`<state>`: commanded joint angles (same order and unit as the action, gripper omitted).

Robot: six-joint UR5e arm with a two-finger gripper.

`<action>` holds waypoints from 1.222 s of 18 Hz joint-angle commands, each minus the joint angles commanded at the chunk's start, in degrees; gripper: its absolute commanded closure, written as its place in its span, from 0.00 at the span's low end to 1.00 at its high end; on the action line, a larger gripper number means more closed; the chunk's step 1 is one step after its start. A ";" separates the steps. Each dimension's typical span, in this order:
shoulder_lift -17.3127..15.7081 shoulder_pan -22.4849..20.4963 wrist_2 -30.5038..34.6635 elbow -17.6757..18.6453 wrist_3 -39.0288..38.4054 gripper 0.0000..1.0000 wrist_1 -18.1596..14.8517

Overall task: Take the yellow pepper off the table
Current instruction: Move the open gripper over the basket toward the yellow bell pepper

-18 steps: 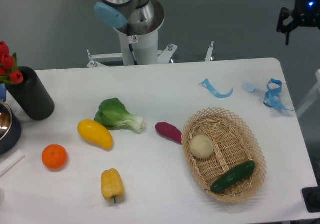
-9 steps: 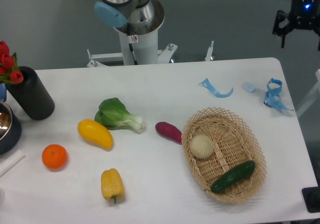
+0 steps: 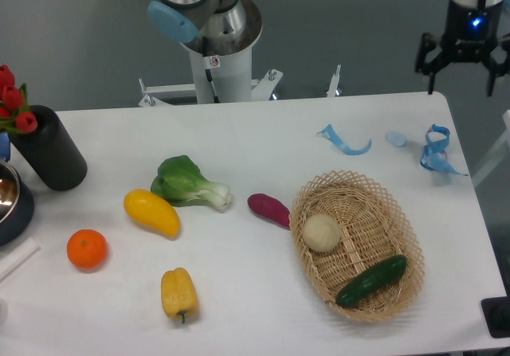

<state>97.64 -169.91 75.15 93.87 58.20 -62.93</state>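
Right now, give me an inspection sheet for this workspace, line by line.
Surface: white table, no spills seen.
Job's things: yellow pepper lying near the front edge, untouched.
Clutter: yellow fruit, orange, bok choy, purple vegetable; wicker basket holding a pale round item and cucumber; black vase with red flowers; blue ribbons.
Grippers: gripper open, empty, above the far right corner.
Cables: a black cable at the robot base.
Surroundings: robot base behind the table, grey floor.

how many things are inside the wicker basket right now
2: a pale round vegetable toward the left of the basket, and a cucumber at its lower right.
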 joint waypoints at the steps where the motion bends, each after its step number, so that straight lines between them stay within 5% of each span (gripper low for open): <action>1: 0.26 1.41 0.00 0.00 -3.15 0.00 0.00; 10: 3.69 15.39 0.09 -2.19 -26.72 0.00 0.35; 17: 7.73 24.62 0.09 -2.55 -39.73 0.00 7.11; 22: 11.25 29.19 0.26 -3.43 -44.23 0.00 8.70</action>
<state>108.89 -140.72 75.41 90.44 13.97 -54.23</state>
